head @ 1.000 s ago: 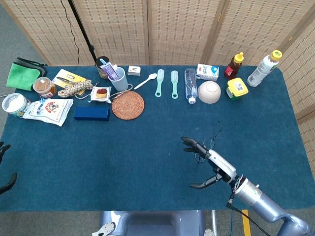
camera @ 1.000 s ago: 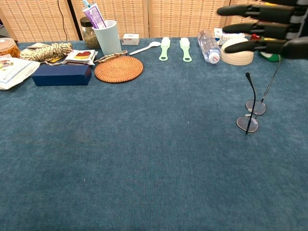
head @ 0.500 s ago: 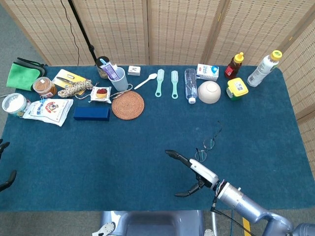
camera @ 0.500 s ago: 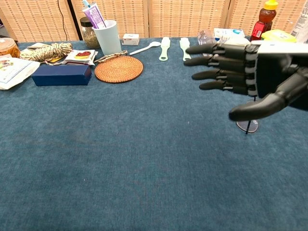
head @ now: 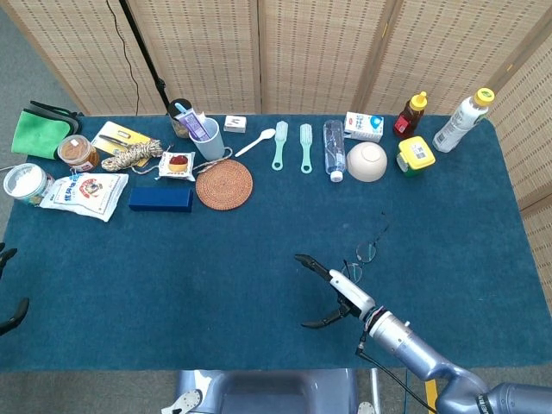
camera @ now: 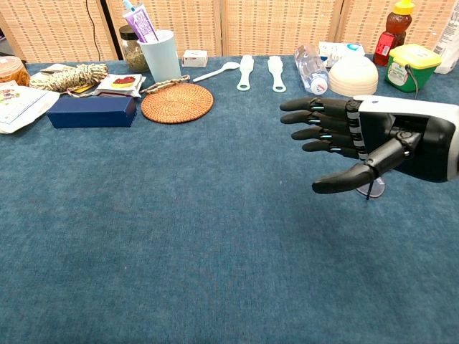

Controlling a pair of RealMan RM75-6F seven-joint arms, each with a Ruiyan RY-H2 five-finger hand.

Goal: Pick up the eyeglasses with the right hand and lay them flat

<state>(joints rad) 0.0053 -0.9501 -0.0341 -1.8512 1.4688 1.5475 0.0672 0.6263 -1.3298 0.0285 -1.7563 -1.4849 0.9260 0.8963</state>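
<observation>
The right hand [head: 332, 293] hovers with fingers spread and empty, just beside the eyeglasses [head: 360, 255], which stand on the counter [head: 216, 259] with temples up, on the near side of the white bowl [head: 367, 161]. This looks like the approach before the grasp; next, the fingers must close on the frame. In the chest view the hand hides most of the eyeglasses. The left hand [head: 7, 293], cut off at the edge, cannot be judged.

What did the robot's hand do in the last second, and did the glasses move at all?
The right hand came away from over the eyeglasses, moving slightly to the left and lower over the cloth. It stayed open with fingers spread and took hold of nothing. The eyeglasses did not move, temples sticking up, not yet laid flat. The left hand kept to the table's edge. The other items stayed put.
</observation>
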